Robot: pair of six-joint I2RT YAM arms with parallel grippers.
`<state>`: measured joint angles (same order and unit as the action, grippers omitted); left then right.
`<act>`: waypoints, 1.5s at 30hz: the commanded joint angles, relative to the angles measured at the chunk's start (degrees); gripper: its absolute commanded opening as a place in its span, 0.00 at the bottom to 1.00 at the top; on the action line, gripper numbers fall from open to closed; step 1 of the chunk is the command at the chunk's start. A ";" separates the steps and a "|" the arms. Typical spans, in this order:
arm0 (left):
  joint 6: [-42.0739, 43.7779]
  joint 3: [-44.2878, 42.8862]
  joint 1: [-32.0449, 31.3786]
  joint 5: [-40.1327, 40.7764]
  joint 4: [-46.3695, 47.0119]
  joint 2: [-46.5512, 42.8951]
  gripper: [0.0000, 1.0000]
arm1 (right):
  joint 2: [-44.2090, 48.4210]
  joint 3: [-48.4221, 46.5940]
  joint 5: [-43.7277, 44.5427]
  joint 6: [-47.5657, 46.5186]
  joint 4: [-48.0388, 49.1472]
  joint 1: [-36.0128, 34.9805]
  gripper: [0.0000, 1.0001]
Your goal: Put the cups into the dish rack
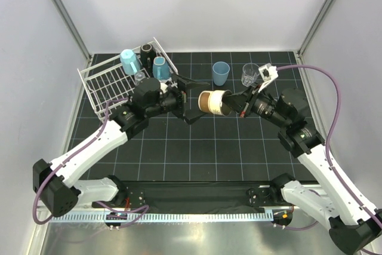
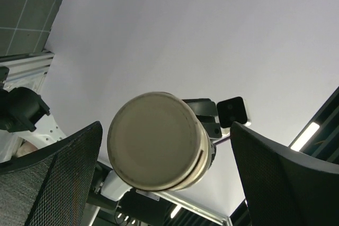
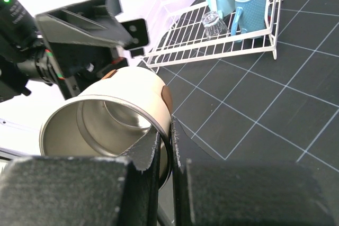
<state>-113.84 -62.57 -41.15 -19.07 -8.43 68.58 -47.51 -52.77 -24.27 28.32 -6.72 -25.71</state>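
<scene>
Seven cups show. Four stand in the dish rack [image 1: 104, 85], which sits at the far left corner of the bench: a light blue tumbler [image 1: 130, 61], a black mug [image 1: 147, 49], a light blue mug [image 1: 159, 68] and a small clear glass [image 1: 140, 77]. They all crowd the rack's far right side. The other part of the rack is open wire.

Two more stand on the black mat [image 1: 179, 153] near the far edge, right of the middle. They are a loose light blue cup [image 1: 221, 74] and a loose clear glass [image 1: 250, 74], near each other but not touching. The seventh, a tan metal cup [image 1: 213, 101], is up in the air over the middle of the bench, lying on its side.

The right gripper [image 3: 165, 144] pinches the rim of that cup, one finger inside and one outside. The cup's flat bottom points at the left gripper [image 1: 193, 100]. Its jaws are spread wide. Its two fingers [image 2: 58, 178] sit on either side of the cup's bottom, with a thin gap on each side.

The black mug is cut off at the top of the right wrist view. The small glass in the rack is too tiny to tell which way up it is. In the top view the left arm hides part of the rack's near side. The near half of the mat is flat grid between the two arms.
</scene>
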 commanded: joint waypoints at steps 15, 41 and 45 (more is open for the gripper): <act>-7.97 -1.34 -1.48 0.35 8.16 2.00 0.71 | -0.04 0.39 5.73 -3.44 5.67 -4.43 0.04; -8.06 -1.50 -1.48 1.23 15.98 2.88 0.73 | 0.66 1.44 14.33 -2.22 2.50 -4.87 0.04; -7.62 -2.74 -1.48 0.79 15.98 3.14 0.80 | 0.84 2.23 16.27 -1.68 3.38 -5.66 0.04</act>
<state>-113.75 -61.76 -42.37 -17.80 1.54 73.03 -47.13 -51.27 -11.64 26.24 -3.84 -30.65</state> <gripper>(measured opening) 0.788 0.083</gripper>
